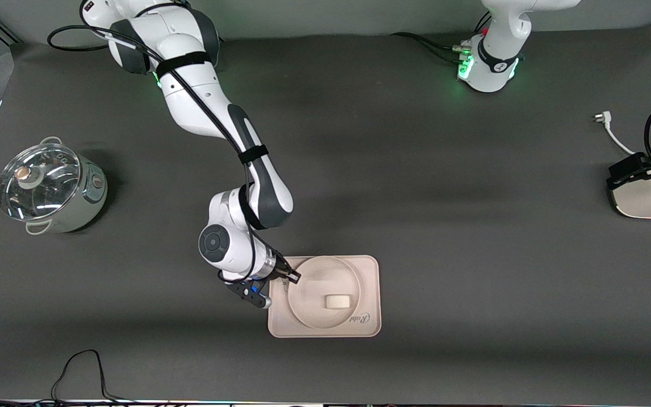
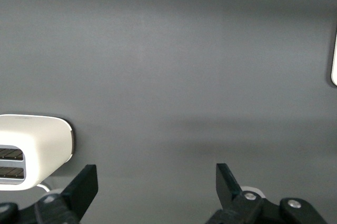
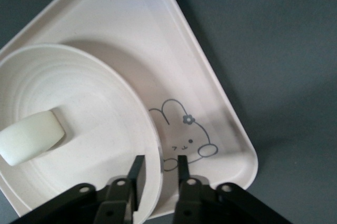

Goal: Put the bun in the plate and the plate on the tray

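The round cream plate [image 1: 314,280] lies on the rectangular tray [image 1: 372,271], with the small off-white bun [image 1: 338,301] in it. My right gripper [image 1: 290,277] is low at the plate's rim, at the tray's end toward the right arm. In the right wrist view the plate [image 3: 95,103], the bun [image 3: 29,137] and the tray [image 3: 174,50] with its rabbit drawing show. The right gripper [image 3: 160,169] straddles the plate's rim, one finger inside and one outside, with a gap beside the outer finger. My left gripper [image 2: 157,182] is open and empty, and the left arm waits at its end of the table.
A steel pot with a glass lid [image 1: 48,186] stands toward the right arm's end. A white appliance [image 1: 647,200] sits at the left arm's end, also in the left wrist view [image 2: 31,140]. A white plug and cord [image 1: 608,127] lies near it.
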### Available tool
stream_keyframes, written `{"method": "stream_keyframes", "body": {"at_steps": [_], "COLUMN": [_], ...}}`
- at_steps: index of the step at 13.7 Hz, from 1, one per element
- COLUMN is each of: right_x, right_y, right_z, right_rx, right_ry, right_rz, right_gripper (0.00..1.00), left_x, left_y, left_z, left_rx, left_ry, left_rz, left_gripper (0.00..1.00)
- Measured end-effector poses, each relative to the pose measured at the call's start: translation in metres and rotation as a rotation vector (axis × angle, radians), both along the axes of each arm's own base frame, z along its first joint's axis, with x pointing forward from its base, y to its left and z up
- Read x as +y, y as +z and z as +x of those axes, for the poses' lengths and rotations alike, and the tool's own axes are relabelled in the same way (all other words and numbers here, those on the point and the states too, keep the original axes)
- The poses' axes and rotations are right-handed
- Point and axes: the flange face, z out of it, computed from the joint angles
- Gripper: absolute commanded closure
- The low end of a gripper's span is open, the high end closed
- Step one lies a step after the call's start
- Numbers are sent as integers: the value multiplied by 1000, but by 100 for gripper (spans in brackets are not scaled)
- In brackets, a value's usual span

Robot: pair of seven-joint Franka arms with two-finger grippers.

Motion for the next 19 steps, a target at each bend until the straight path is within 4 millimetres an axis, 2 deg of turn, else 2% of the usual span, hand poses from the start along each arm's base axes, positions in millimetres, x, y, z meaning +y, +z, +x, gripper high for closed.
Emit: {"method": "stream_keyframes", "body": {"at_steps": [2, 4, 6, 10, 12, 14, 16, 19], "right_x": [-5, -21, -50, -126, -163, -192, -213, -255], "right_y": [20, 56, 101, 215, 266, 309, 338, 364], "right_z": [8, 20, 28, 23, 10, -8, -28, -68], "right_rx": [-43, -88, -93, -58, -32, -11, -6, 8], "right_ry": [28, 75, 147, 293, 347, 391, 414, 446], "right_rz": [-22, -46, -102, -162, -168, -224, -257, -254], "right_gripper": [0, 0, 0, 0, 0, 0, 0, 0], "left_x": [0, 0, 0, 1, 1, 0, 0, 0], "left_y": [0, 0, 0, -2, -5, -11, -16, -18], "left_z": [0, 1, 1, 2, 3, 6, 8, 9], "left_rx": [-1, -5, -6, -3, 2, 13, 22, 26], "left_ry": [0, 0, 1, 2, 2, 1, 0, 1], "left_rz": [-2, -2, -2, -1, -1, -1, 0, 0], "left_gripper": [0, 0, 0, 0, 0, 0, 0, 0]}}
